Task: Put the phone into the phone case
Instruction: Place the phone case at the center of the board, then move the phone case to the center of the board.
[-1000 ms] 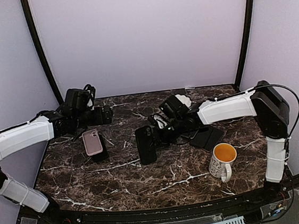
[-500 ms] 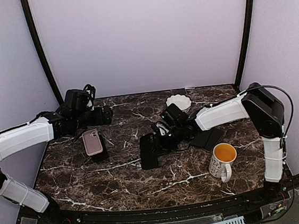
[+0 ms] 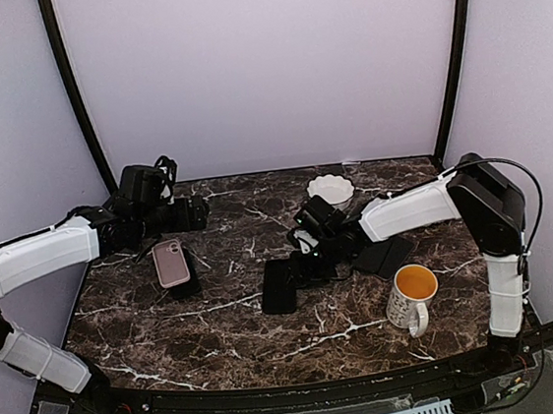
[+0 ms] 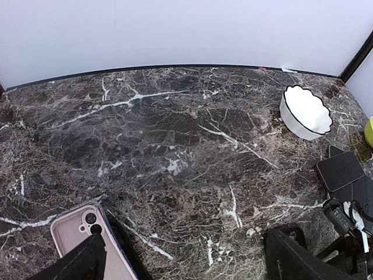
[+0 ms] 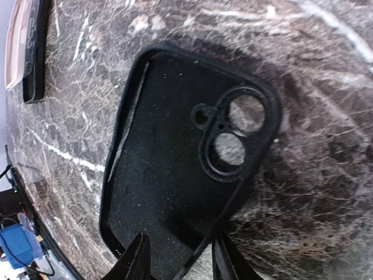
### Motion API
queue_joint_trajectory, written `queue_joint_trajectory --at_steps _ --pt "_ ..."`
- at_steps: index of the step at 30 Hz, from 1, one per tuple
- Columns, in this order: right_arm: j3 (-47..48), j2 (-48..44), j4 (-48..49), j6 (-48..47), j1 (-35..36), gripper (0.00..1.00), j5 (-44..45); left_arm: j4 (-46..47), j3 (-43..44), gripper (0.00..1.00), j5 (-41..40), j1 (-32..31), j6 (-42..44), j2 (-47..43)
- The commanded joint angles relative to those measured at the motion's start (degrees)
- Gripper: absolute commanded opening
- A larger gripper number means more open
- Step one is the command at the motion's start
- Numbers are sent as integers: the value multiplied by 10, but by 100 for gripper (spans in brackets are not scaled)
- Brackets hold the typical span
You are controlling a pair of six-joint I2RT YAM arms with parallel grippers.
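Right end effector (image 5: 182, 259) stands with its jaws parted a little, straddling the near rim of the black phone case (image 5: 166, 186) without visibly pinching it; I judge the grip is off. That case lies flat on the counter (image 3: 219, 322), hollow side up and camera cut-out showing, the way it must face to receive a phone. Further left, well apart from the case, the pink phone (image 3: 171, 263) lies back up on a dark slab I cannot identify. Near it the left end effector (image 4: 186, 262) hangs wide and empty, high over the counter, likely placed to fetch the phone. A mug (image 3: 410, 297) and a white bowl (image 3: 331, 188) sit to the right, apart from the work.
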Motion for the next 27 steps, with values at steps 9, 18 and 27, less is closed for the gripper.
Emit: queue_joint_trajectory --at_steps 9,18,27 --pt "40 26 -66 -41 4 38 85 10 -6 97 24 3 1 10" --pt "66 48 -62 -52 4 33 81 12 -7 96 28 3 2 13" --pt "70 46 -48 -55 4 33 67 12 -7 96 34 3 1 16"
